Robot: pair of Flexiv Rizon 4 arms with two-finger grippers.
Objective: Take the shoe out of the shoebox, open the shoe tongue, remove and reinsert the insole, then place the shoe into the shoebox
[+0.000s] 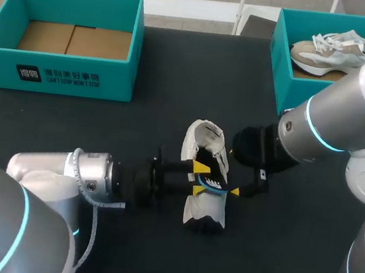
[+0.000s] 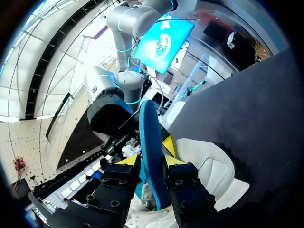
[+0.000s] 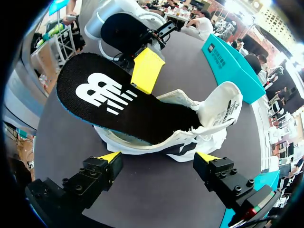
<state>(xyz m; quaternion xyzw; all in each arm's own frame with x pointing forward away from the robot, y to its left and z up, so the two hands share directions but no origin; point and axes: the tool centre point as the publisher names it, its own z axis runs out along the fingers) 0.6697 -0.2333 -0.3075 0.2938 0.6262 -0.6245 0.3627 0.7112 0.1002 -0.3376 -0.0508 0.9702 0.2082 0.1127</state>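
Note:
A white shoe point(image 1: 203, 141) lies on the black table between my two grippers. Its insole point(image 3: 118, 104), black on top and blue underneath, sticks halfway out of the shoe point(image 3: 216, 114). My left gripper point(image 1: 198, 180) is at the shoe's side, closing, with its yellow tips on either side of the raised insole point(image 2: 152, 142). One left fingertip point(image 3: 146, 70) rests against the insole's black face. My right gripper point(image 3: 158, 157) stands wide open just short of the shoe's other side, holding nothing.
A teal shoebox point(image 1: 57, 74) with a cardboard floor stands at the back left. A second teal box point(image 1: 281, 69) at the back right holds a beige and white shoe point(image 1: 336, 49). My right arm point(image 1: 344, 123) crosses in front of that box.

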